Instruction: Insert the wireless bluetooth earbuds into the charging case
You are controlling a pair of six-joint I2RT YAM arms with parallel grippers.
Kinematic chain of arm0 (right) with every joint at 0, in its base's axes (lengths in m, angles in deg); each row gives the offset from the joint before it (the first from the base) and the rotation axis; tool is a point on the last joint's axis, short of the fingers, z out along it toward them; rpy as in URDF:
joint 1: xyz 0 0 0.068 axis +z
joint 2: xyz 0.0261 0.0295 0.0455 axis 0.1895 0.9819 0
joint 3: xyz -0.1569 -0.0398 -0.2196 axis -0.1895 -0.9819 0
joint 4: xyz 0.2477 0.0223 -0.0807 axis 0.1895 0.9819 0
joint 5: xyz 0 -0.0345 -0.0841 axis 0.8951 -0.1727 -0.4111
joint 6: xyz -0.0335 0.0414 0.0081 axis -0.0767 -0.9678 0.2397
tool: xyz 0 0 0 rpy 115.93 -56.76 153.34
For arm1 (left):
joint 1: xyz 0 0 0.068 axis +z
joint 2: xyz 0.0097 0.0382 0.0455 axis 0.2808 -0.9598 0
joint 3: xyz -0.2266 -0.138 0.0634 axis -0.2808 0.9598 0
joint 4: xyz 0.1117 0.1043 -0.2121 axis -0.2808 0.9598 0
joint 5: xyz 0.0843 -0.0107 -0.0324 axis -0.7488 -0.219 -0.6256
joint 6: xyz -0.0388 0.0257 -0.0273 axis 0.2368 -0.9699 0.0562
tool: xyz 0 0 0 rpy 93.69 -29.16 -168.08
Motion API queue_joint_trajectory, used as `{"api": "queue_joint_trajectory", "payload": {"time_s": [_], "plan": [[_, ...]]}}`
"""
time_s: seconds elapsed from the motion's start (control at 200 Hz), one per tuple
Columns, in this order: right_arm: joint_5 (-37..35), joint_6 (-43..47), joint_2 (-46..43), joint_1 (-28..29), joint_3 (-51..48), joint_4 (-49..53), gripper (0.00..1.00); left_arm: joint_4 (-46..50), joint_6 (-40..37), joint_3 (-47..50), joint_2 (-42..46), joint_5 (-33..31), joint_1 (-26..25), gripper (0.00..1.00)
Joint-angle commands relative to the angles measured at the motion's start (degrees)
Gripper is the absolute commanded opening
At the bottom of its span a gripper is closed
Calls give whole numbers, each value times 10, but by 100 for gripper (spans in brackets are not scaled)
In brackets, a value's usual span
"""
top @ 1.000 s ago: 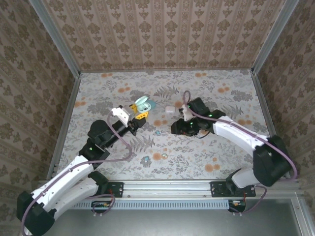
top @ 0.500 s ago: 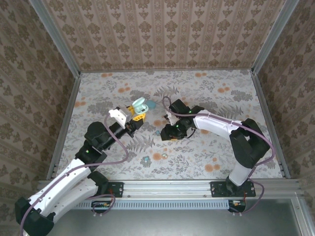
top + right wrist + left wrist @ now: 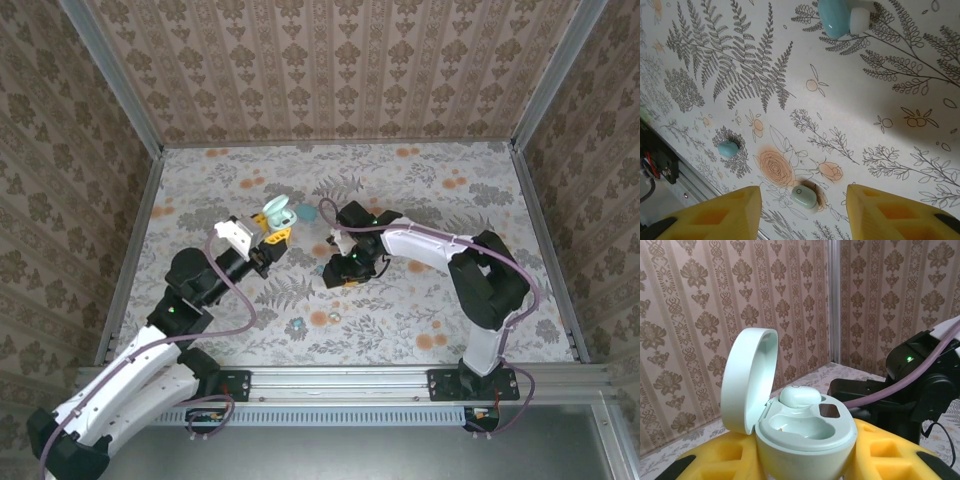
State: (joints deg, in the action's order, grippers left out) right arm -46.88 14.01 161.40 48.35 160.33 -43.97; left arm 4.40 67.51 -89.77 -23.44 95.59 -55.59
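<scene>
Trouble first at the near edge: the rail [image 3: 692, 180] lies not far past the teal pebble [image 3: 728, 148], so a stray nudge from a finger could roll that pebble toward it. Right gripper [image 3: 338, 270] hangs with jaws apart and empty, still above and short of the pale earbud [image 3: 804, 196] on the table [image 3: 850, 115]. Close off-centre and that smooth bud could squirt out sideways. Bare floral surface lies all round it, so room to come down looks good.

Farther on, left gripper [image 3: 272, 230] is clenched on the open charging case [image 3: 805, 435], with its lid [image 3: 747, 380] up, one bud [image 3: 799, 396] seated and the nearer well bare. The two arms sit close together there. That is the likely pinch point, and a knock could snap the lid shut. Beyond, the papered wall [image 3: 340, 70] stands well apart.
</scene>
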Motion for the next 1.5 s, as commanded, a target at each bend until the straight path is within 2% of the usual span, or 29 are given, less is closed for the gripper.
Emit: {"api": "queue_joint_trajectory", "payload": {"time_s": [0.0, 0.415, 0.825, 1.13, 1.23, 1.495], "plan": [[18, 26, 24, 13, 26, 41, 50, 2, -3, -11, 13, -13, 4, 18], [-39, 60, 51, 77, 18, 75, 51, 6, -8, -10, 23, -18, 4, 18], [-95, 84, 78, 108, 35, 104, 49, 11, -7, -10, 29, -21, 5, 18], [-134, 85, 97, 125, 47, 119, 42, 12, -6, -11, 29, -22, 4, 18], [-158, 71, 98, 128, 46, 119, 36, 12, -6, -13, 28, -22, 4, 18], [-216, 27, 51, 110, 15, 102, 26, 13, -4, -13, 27, -20, 5, 18]]}}
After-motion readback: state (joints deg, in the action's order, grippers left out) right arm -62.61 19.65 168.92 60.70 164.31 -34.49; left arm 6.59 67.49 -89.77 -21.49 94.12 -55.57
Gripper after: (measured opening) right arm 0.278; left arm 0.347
